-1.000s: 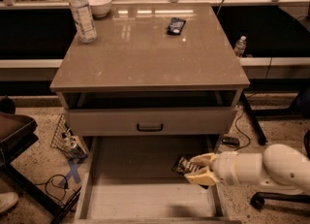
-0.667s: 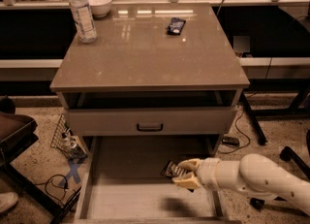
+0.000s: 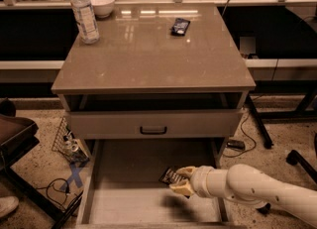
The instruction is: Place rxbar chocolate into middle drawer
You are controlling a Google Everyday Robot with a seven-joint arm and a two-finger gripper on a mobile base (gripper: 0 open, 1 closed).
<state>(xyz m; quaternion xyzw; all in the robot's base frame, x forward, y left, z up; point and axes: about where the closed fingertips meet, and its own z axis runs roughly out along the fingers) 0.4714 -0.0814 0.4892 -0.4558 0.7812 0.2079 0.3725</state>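
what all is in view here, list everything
water bottle: one, clear, tabletop back left
bowl: one, white, beside the bottle
packet: one, dark glossy, tabletop back right
cabinet: one, beige, centre
drawer front: one, pale, dark handle, under the top
open drawer: one, pale grey, pulled out at bottom
snack bar: one, dark brown, in the gripper
gripper: one, cream, over the open drawer's right side, shut on the snack bar
arm: one, cream, entering from the right
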